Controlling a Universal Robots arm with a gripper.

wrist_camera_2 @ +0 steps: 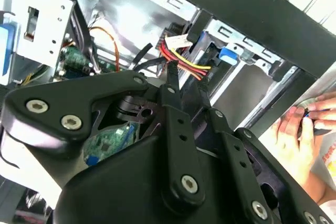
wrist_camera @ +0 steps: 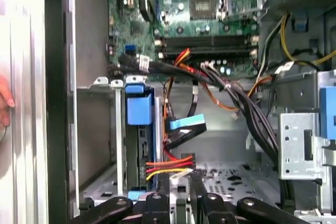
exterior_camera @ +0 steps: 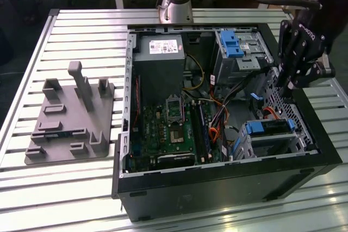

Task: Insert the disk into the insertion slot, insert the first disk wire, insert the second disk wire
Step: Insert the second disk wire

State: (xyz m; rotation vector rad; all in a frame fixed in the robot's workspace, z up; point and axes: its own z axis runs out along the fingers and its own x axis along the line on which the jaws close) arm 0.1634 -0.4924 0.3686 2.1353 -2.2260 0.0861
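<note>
Glare whitens the slatted table (exterior_camera: pixel 65 194); computer case (exterior_camera: pixel 217 188) shadowed inside.

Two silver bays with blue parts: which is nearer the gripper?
The perforated silver cage holding the blue-framed disk, close beside the gripper; the taller blue-latched bay stands farther off.

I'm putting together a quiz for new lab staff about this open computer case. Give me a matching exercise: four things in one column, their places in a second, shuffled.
Things
1. silver-grey disk in a bright blue carrier
2. grey plastic fixture plate
3. green motherboard
4. black gripper

Places
A. on the slatted table, outside the black case, at the exterior view's left
B. above the case's side at the exterior view's right
C. inside the perforated silver drive cage
D. flat on the case's bottom panel, mid-case

Pairs: 1-C, 2-A, 3-D, 4-B
</note>
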